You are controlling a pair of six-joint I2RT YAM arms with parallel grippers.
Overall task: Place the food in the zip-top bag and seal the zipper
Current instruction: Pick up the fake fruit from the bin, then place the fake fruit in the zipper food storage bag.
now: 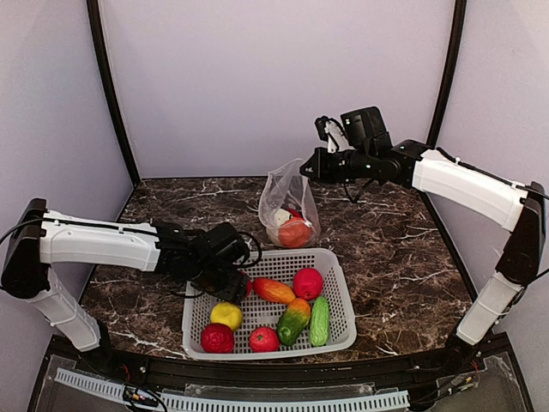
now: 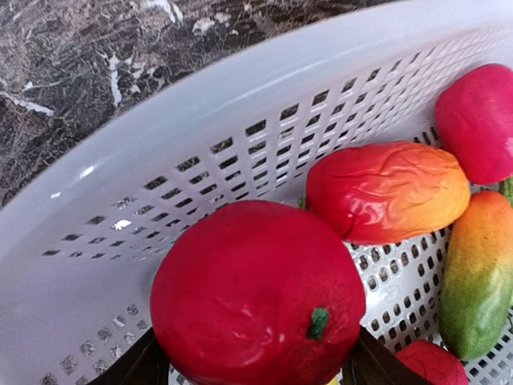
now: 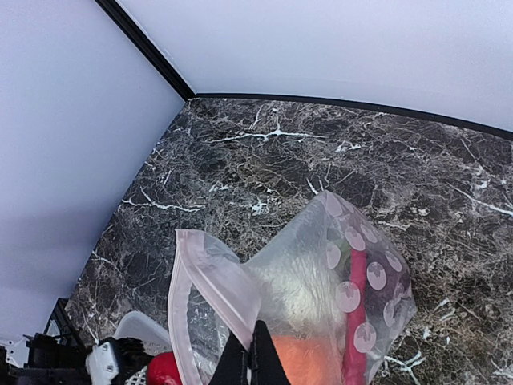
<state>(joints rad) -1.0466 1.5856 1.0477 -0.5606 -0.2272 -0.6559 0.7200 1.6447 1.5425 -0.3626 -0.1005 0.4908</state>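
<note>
My left gripper point(image 1: 233, 276) is down in the back left corner of the white basket point(image 1: 341, 287). Its fingers point(image 2: 135, 362) press on both sides of a round red fruit point(image 2: 256, 293) with a green stem. My right gripper point(image 1: 306, 165) is raised above the table, shut on the rim of the zip-top bag point(image 1: 287, 202), which hangs open below it. In the right wrist view the zipper point(image 3: 215, 277) runs along the open mouth beside the shut fingertips point(image 3: 258, 345). The bag point(image 3: 329, 273) holds an orange fruit point(image 1: 295, 232), a white cauliflower point(image 1: 281, 216) and something red.
Other food lies in the basket: a red-orange fruit point(image 1: 273, 290), a red ball point(image 1: 308, 282), an orange-green fruit point(image 1: 293, 321), a cucumber point(image 1: 319, 320), a lemon point(image 1: 226, 315) and two more red fruits point(image 1: 217, 338). Black posts and pale walls enclose the marble table point(image 1: 395, 249).
</note>
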